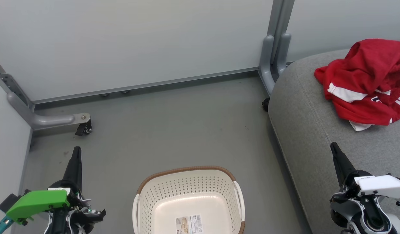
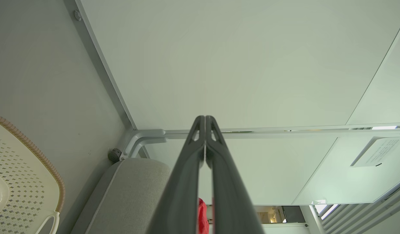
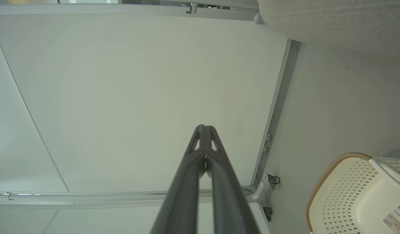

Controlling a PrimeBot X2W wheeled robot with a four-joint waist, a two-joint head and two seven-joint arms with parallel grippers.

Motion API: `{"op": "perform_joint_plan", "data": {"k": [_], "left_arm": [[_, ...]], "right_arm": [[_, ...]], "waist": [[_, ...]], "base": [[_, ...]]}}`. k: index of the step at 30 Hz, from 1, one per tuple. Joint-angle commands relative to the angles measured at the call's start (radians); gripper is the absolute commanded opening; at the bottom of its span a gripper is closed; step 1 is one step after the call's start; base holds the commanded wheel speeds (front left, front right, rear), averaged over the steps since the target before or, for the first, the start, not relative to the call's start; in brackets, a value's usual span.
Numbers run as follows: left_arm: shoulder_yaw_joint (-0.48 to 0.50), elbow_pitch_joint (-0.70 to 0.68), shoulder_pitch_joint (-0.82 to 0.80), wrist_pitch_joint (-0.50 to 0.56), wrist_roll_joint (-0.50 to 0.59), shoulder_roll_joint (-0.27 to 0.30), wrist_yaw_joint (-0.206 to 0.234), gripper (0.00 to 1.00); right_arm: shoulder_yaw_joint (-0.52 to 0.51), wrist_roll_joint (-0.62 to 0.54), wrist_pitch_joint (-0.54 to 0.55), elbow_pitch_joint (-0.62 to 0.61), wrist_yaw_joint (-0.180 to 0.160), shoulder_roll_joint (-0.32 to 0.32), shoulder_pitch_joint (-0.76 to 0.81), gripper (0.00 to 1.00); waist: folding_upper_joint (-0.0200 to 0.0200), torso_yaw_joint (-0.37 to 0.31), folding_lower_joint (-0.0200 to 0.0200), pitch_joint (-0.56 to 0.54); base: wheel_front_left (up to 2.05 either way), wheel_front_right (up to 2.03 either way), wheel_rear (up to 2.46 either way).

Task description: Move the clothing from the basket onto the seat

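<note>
Clothing [image 1: 365, 84]: red heap with white stripes, lying on the grey seat [image 1: 304, 123], ahead of the right hand [image 1: 333, 146] and slightly to its outer side, well apart from the fingertips. Right hand: fingers pressed together, nothing held; beside or over the seat's near edge, cannot tell which. Left hand [image 1: 77, 150]: fingers together too, nothing between them, above the floor [image 1: 174, 123]. Basket [image 1: 187, 169]: on the floor between the two hands, inward of each, white bottom showing a printed label [image 1: 188, 224]. Grey partition wall [image 1: 138, 42] stands ahead of both hands, beyond the fingertips.
</note>
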Motion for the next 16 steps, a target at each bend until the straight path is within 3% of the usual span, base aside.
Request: {"op": "perform_joint_plan", "data": {"k": [1,16], "left_arm": [[0.002,-0.002,-0.011,0.004,-0.002,0.000,-0.004,0.00],[0.002,-0.002,-0.011,0.004,-0.002,0.000,-0.004,0.00]], "right_arm": [[0.001,0.009,-0.004,-0.002,-0.001,-0.007,-0.004,0.00],[0.007,0.013,-0.009,-0.004,-0.001,-0.011,-0.004,0.00]], "waist": [[0.0097,0.000,0.0000,0.000],[0.0097,0.000,0.0000,0.000]], "base": [[0.00,0.00,0.00],[0.00,0.00,0.00]]}}
